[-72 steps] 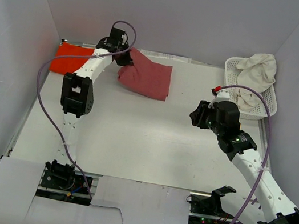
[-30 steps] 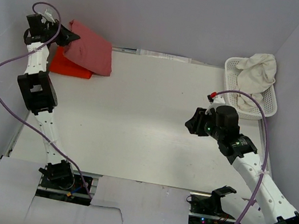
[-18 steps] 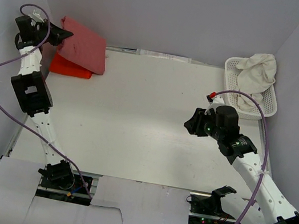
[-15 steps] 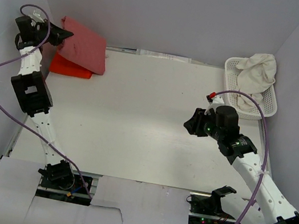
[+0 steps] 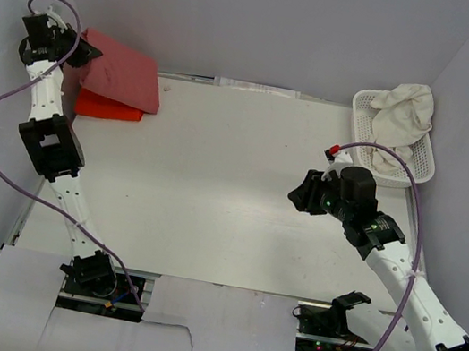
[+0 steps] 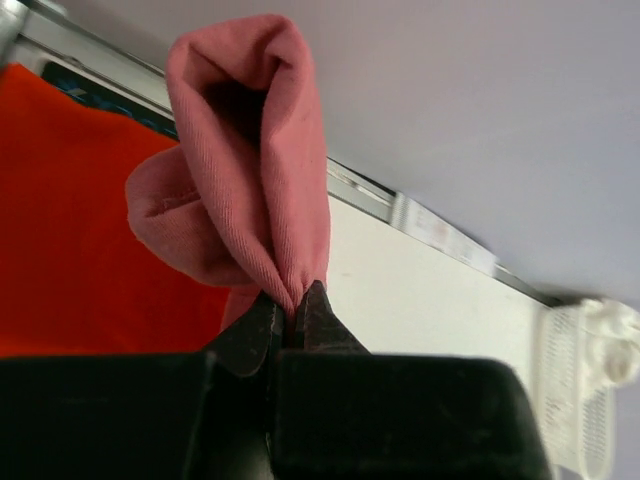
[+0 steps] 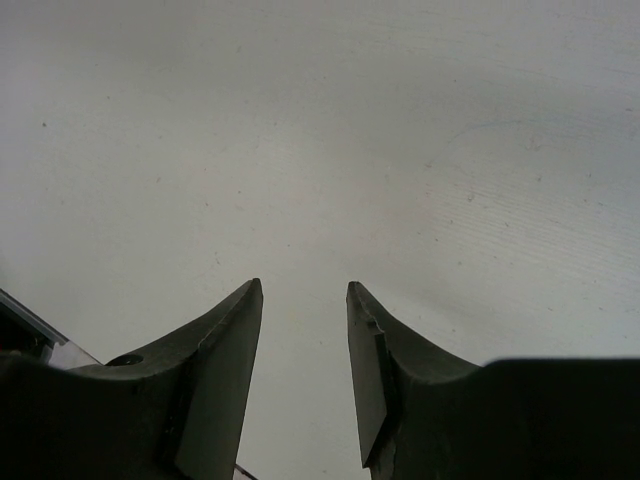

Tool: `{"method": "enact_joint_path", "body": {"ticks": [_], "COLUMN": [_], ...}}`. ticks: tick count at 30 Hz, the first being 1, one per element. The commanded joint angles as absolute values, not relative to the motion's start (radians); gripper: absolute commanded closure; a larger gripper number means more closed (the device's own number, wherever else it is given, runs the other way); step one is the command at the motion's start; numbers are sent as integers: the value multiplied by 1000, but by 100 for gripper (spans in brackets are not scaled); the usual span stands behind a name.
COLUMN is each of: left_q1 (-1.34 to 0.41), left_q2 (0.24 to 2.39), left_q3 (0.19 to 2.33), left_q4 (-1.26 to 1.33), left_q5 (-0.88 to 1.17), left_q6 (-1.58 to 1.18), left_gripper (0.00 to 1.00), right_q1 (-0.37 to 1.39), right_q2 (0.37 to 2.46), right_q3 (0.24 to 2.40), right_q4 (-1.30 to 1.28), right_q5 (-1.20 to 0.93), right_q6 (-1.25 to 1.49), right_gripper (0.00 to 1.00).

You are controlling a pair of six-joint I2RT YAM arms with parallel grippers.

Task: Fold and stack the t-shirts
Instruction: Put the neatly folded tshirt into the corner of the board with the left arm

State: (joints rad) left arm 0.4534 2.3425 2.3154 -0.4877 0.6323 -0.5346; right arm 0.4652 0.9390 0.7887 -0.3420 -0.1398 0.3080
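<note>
Pinches a fold of the dusty rose-red t-shirt [image 6: 265, 150] in the left gripper [image 6: 293, 305], tips closed, over the orange-red t-shirt [image 5: 106, 105] at the table's [image 5: 212, 199] far-left corner. Holds the right gripper [image 7: 303, 300] slightly parted, empty, above the tabletop. Has the cream-white t-shirt [image 5: 408, 111] heaped in the basket [image 5: 370, 104].

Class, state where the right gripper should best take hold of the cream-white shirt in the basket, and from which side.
Grip the raised bunch atop the cream-white shirt, coming from above: it heaps over the basket rim, whose walls would likely block a sideways approach. The right gripper is open.
</note>
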Motion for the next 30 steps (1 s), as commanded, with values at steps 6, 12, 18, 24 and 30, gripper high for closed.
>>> {"method": "enact_joint_path", "body": {"ticks": [6,12,18,24,30], "left_q1": [356,289,279,281,270], "left_q2": [2345,2402,2424,2399,2296], "left_q3": [2497,2451,2344,2295,2088], "left_q4": [-641,-647,-575,-464,-226], "left_q5": [243,50,-116,-218,-348], "left_q6": [-289,-177,-118,-45,119], "left_gripper": [100,100,100,100,100], "right_q1": [468,468,468,468,469], "right_q2": [920,925,992,1035,1137], "right_q3": [804,831,888,896,917], "right_q4": [-327,-347,-374,-342,-321], "right_q5": [-172,-189,-259,-305,-374], "right_q6": [316,310,270,256,233], "right_gripper": [54,54,54,54,54]}}
